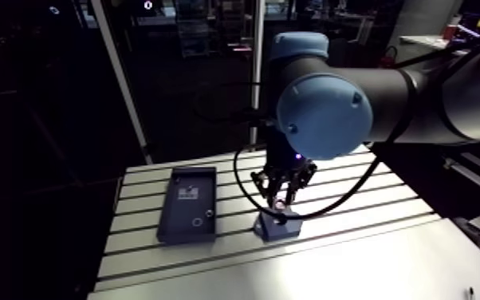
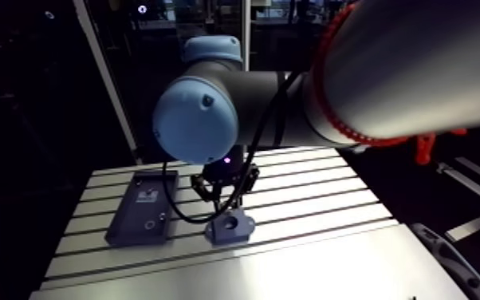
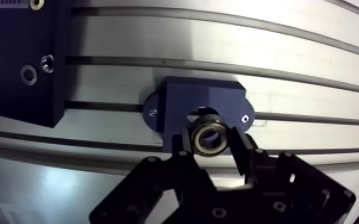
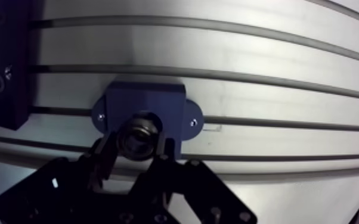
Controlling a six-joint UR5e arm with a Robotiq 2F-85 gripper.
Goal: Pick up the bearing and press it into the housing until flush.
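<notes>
Bearing [image 3: 210, 137] sits clamped between the two fingers of your claw [image 3: 212, 144], directly over the bore of the dark blue housing [image 3: 179, 107] on the slotted tabletop [image 3: 313, 89]. In the arm view, you see a dark tray [image 1: 187, 203] at nine o'clock from the housing, apart from it.

the arm view looks down from the arm's upper link, past a blue joint cap [image 1: 324, 114], onto the slotted table [image 1: 371, 239] from well back; the gripper [image 1: 281, 203] shows small. the wrist view looks down past the fingers [image 3: 182, 147], so near that the bearing [image 3: 210, 137] and housing [image 3: 206, 100] loom large. both views share the housing and the dark tray [image 1: 188, 204] beside it.
</notes>
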